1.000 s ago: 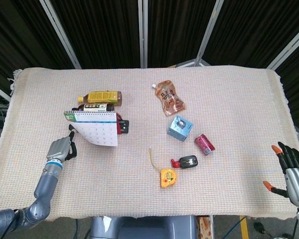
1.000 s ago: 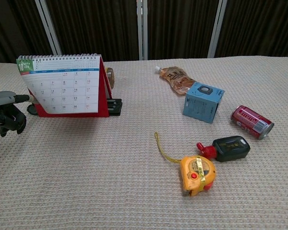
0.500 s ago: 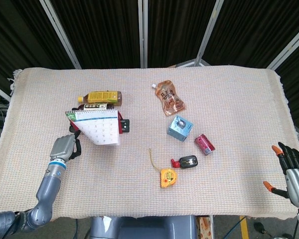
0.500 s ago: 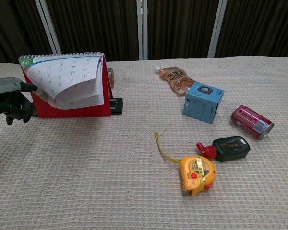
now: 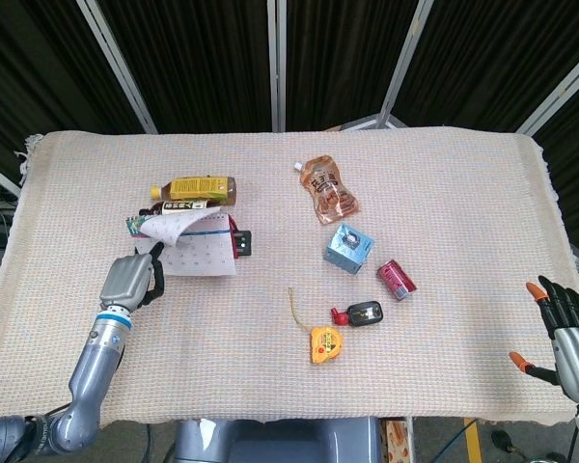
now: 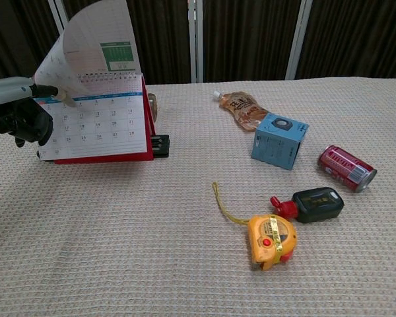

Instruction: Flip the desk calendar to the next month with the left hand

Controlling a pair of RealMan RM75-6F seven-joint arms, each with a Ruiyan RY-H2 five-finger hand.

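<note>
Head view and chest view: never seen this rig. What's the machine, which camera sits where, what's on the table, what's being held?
It is a two-armed robot with finger hands, steered by a person. Both cameras are its own: the head view looks down on the table, the chest view looks across it from low down.

The left hand is at the desk calendar, holding one calendar page lifted up above the spiral binding. The right hand sits at the table's far right edge, fingers apart, holding nothing.

On the cloth-covered table lie two bottles behind the calendar, a brown pouch, a blue box, a red can, a yellow tape measure, and a small black item with a red cap that I cannot identify.
</note>
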